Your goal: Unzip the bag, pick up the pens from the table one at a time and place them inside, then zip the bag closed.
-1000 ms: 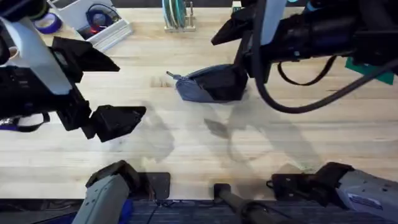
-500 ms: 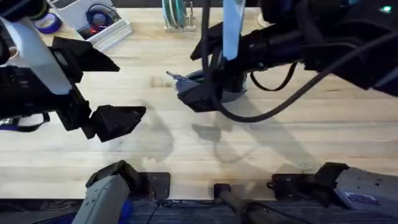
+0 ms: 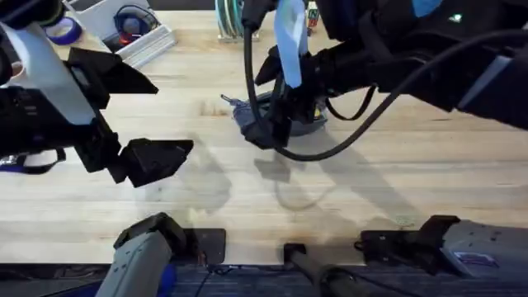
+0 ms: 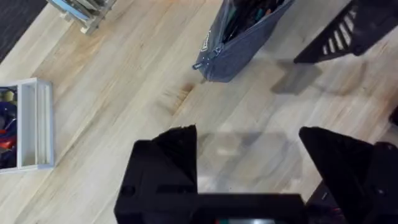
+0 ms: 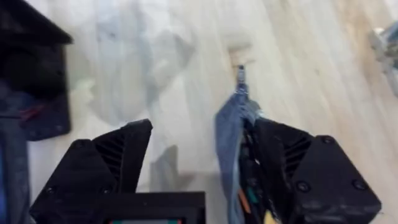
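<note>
A: What sits nearest the lower edge of the overhead frame?

B: The two arm bases, lower left and lower right. Just above, at the left, the left gripper (image 3: 157,159) hangs over bare table (image 3: 396,173). Its fingers (image 4: 168,165) stand wide apart with nothing between them; only wood grain shows in the gap.

A: And toward the middle?

B: The bag (image 3: 247,120) lies a little above centre, blue-grey, its zipper pull pointing to the upper left. The right gripper (image 3: 276,124) has come across from the upper right and sits right over it, covering most of the fabric.

A: Is that gripper holding the bag?

B: In its wrist view the fingers (image 5: 305,171) are spread, and the bag's edge (image 5: 231,140) stands up between them, close against one finger. I cannot tell whether it is touching. The bag (image 4: 239,43) is unzipped, with coloured things showing inside against dark lining.

A: Anything farther back?

B: A white tray (image 3: 132,33) at the upper left, and a small rack (image 3: 235,21) at the top centre, both well apart from the bag.
</note>
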Action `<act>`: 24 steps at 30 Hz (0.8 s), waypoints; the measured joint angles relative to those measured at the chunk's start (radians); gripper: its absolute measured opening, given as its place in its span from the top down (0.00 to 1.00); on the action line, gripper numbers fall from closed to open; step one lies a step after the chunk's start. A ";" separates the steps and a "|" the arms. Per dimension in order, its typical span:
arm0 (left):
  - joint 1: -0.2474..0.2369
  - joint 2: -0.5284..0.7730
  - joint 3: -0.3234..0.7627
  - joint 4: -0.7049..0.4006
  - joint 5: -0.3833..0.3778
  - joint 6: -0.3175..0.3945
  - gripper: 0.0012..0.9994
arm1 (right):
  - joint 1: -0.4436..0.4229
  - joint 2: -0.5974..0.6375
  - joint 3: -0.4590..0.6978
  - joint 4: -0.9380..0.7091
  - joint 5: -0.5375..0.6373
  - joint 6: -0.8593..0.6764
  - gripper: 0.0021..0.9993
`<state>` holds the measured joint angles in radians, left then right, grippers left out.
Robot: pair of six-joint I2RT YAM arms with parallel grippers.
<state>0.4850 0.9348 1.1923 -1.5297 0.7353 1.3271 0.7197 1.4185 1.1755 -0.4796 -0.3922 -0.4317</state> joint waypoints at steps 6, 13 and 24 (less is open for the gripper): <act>0.000 0.013 0.000 0.000 0.003 0.063 0.01 | 0.000 0.000 0.000 0.000 0.080 -0.015 0.00; 0.000 0.144 -0.022 0.004 0.051 0.199 0.01 | 0.000 0.000 0.000 0.000 0.102 -0.019 0.00; 0.002 0.371 -0.110 0.008 0.136 0.522 0.00 | 0.000 0.000 0.000 0.000 0.108 -0.019 0.00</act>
<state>0.4870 1.3055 1.0824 -1.5217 0.8711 1.8493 0.7200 1.4185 1.1755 -0.4797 -0.2840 -0.4503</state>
